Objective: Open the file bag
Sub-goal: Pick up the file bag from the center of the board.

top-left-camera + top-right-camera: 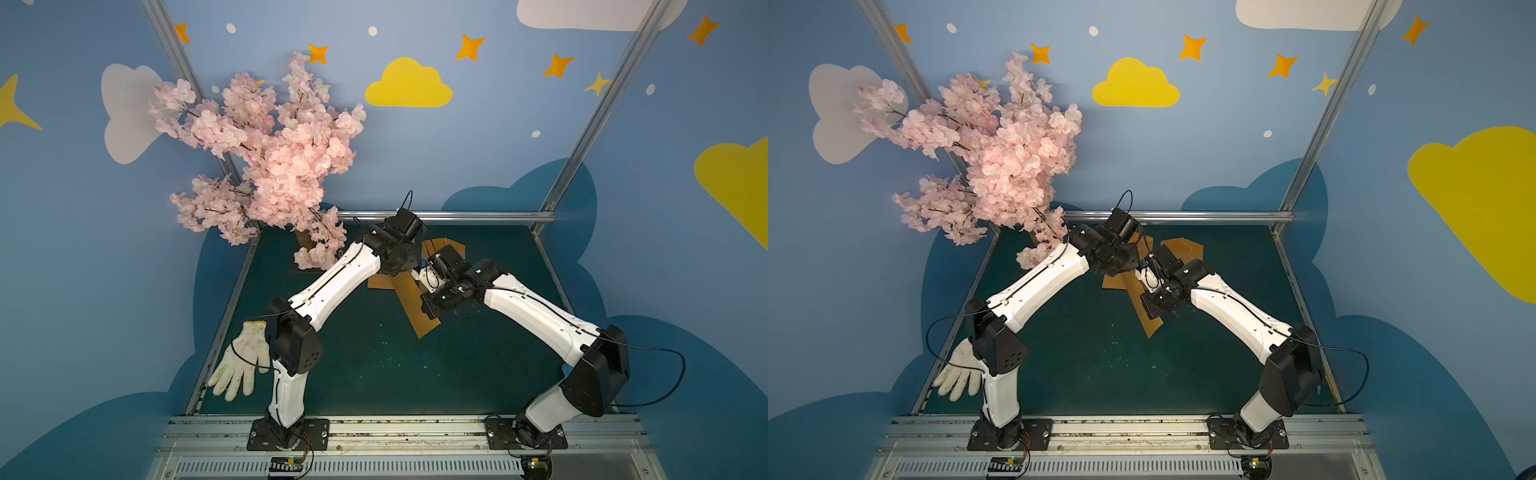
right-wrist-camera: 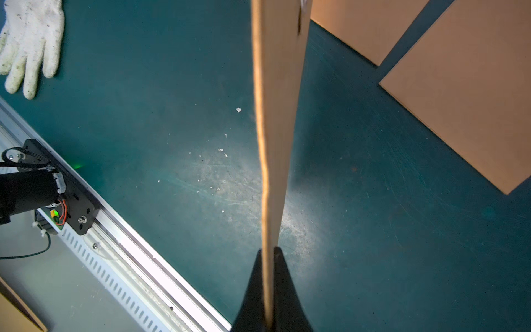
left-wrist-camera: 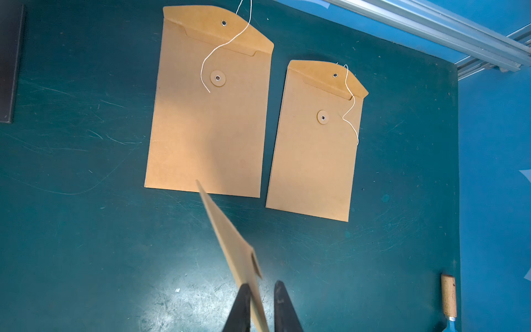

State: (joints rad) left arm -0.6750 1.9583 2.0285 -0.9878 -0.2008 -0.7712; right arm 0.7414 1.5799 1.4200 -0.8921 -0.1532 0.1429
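Free: bare green desk [image 1: 374,374] fills the centre and lower middle of the frame in both top views, a wide lane up from the near rail [image 1: 395,432]. Blocked: blossom tree [image 1: 266,166] overhangs the upper-left corner, glove [image 1: 241,365] lies at lower left. Two flat file bags [image 3: 209,129] lie side by side at upper centre under left arm [image 1: 332,282] and right arm [image 1: 532,311], and the raised file bag [image 2: 275,115] hangs edge-on there.
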